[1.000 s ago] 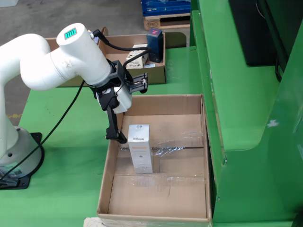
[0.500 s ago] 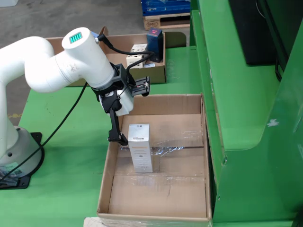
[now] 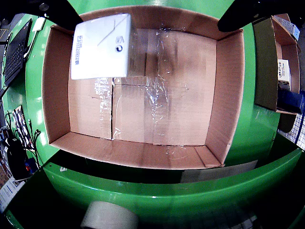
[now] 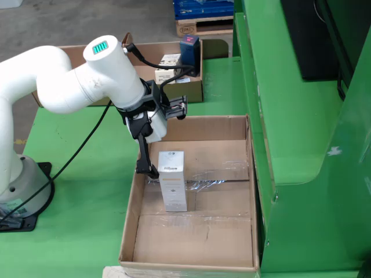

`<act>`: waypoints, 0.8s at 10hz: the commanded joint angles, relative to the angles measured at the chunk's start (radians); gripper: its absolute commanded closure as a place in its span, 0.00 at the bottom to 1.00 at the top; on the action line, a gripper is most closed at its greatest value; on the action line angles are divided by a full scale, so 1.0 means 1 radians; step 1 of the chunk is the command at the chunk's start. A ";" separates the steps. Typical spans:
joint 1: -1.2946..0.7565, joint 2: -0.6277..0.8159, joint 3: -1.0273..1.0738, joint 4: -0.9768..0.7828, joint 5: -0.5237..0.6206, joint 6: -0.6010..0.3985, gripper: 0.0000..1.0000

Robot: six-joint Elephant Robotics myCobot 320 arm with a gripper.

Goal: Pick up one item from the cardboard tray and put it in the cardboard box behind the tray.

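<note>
**Claw above the tray, white carton standing inside**

In the fixed view a white arm (image 4: 64, 81) reaches in from nine o'clock, and its claw (image 4: 148, 165) hangs over the left wall of the cardboard tray (image 4: 243, 191). One dark finger (image 4: 143, 157) points down just beside the white carton (image 4: 171, 179), at the carton's nine o'clock. Whether that finger touches the carton cannot be told. The other finger is hidden behind the wrist in this view.

In the claw's own view the two dark fingers show only as blurred shapes at eleven o'clock (image 3: 62, 12) and one o'clock (image 3: 248, 14), set wide apart, with nothing gripped between them. The white carton (image 3: 101, 45) sits at ten o'clock of that picture, close under the left-hand finger, well off the middle of the gap.

The carton stands upright on the tray floor, toward the tray's left side, where clear tape crosses the cardboard seams. It is the only item in the tray.

Beyond the tray, at twelve o'clock in the fixed view, a second cardboard box (image 4: 191, 90) holds a dark blue object (image 4: 189, 51) and small white packages (image 4: 168, 61).
</note>
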 commanded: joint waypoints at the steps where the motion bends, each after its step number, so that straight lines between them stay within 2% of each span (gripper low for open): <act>1: 0.003 -0.017 0.092 -0.004 -0.007 0.005 0.00; 8: -0.076 -0.046 0.119 0.008 0.010 -0.012 0.00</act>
